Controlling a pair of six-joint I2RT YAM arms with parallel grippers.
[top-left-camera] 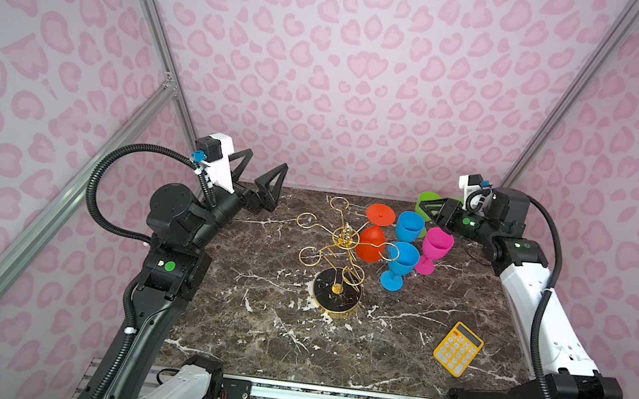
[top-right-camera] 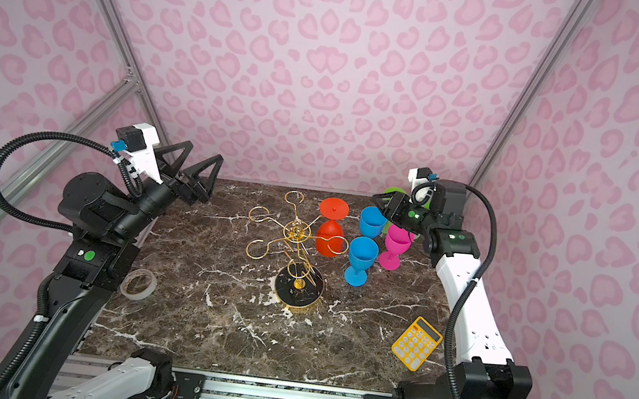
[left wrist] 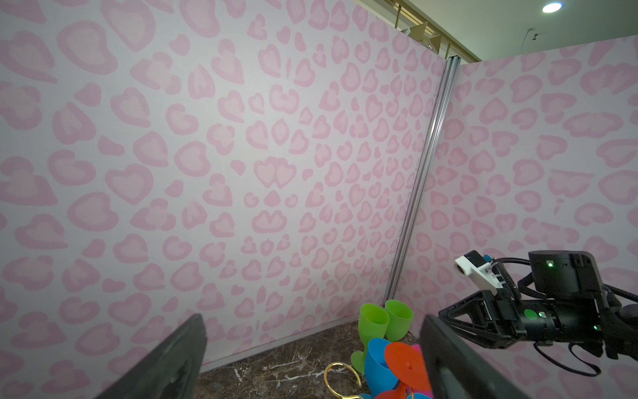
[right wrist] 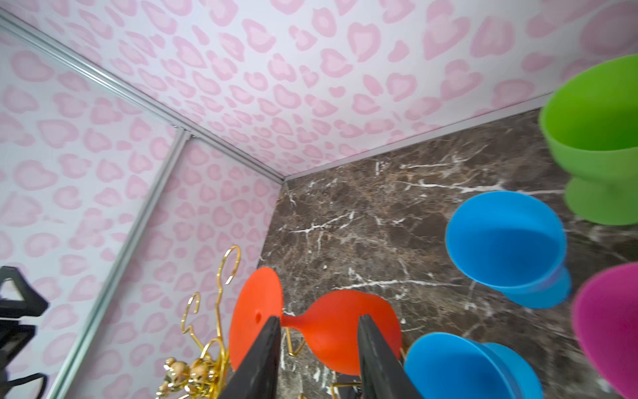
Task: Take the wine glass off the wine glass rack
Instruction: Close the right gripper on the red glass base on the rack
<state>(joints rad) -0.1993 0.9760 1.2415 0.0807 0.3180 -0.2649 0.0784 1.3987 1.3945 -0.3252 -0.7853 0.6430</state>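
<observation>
Directions are read on the table as in both top views, with 12 o'clock at the back wall.

Near edge: a yellow calculator (top-left-camera: 457, 348) lies at 4 o'clock of the wine glass rack (top-left-camera: 328, 294). A tape roll (top-right-camera: 138, 284) lies at 9 o'clock of it. Neither bears on the job.

Centre: the rack stands upright on its round black base. The red wine glass (top-left-camera: 371, 246) hangs upside down, foot uppermost, from the arm pointing to about 2 o'clock. The other loops seen are empty.

Beyond: two blue glasses (top-left-camera: 402, 261) stand upright just beside the red bowl, at 2 and 4 o'clock of it. A pink glass (top-left-camera: 437, 243) stands past them. Green glasses (left wrist: 373, 321) stand in the far corner.

Claws: the right gripper (right wrist: 318, 323) hangs by the pink and green glasses with its jaws partly apart and nothing between them, facing the red glass. The left gripper (top-left-camera: 267, 159) is raised at 10 o'clock of the rack, spread wide and empty.

Assessment: the red glass looks like matte moulded plastic or silicone. It is likely light, hardly breakable and possibly a little yielding at the bowl. The short stem under the foot is the firm place to pinch, and the bowl is a fair second choice. The glass should leave through the open side of its loop. The thin wire rack may tip or drag along with it, and the nearest blue glass leaves little room.
</observation>
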